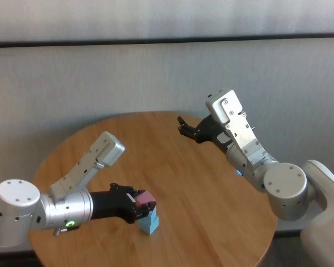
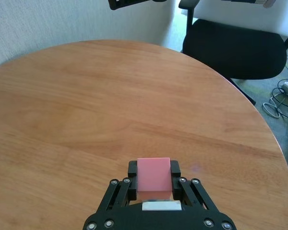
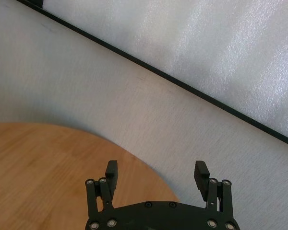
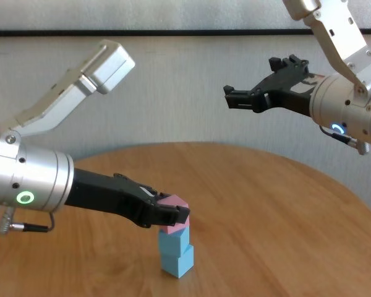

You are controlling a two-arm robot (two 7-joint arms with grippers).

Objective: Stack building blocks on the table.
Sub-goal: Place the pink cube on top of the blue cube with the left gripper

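Note:
My left gripper [image 4: 175,215] is shut on the pink block [image 4: 173,210] and holds it on top of two stacked light blue blocks, the upper [image 4: 174,241] and the lower [image 4: 178,261], near the front of the round wooden table [image 4: 284,204]. In the head view the pink block [image 1: 145,197] sits over a blue block [image 1: 150,223]. In the left wrist view the pink block [image 2: 153,177] fills the gap between the fingers [image 2: 132,168] and hides the blue blocks. My right gripper [image 1: 185,128] is open and empty, raised over the table's far side.
A black office chair [image 2: 235,48] and floor cables [image 2: 284,93] lie beyond the table's edge in the left wrist view. A grey wall [image 1: 156,72] stands behind the table. The right wrist view shows the table's far rim [image 3: 149,175] and the wall.

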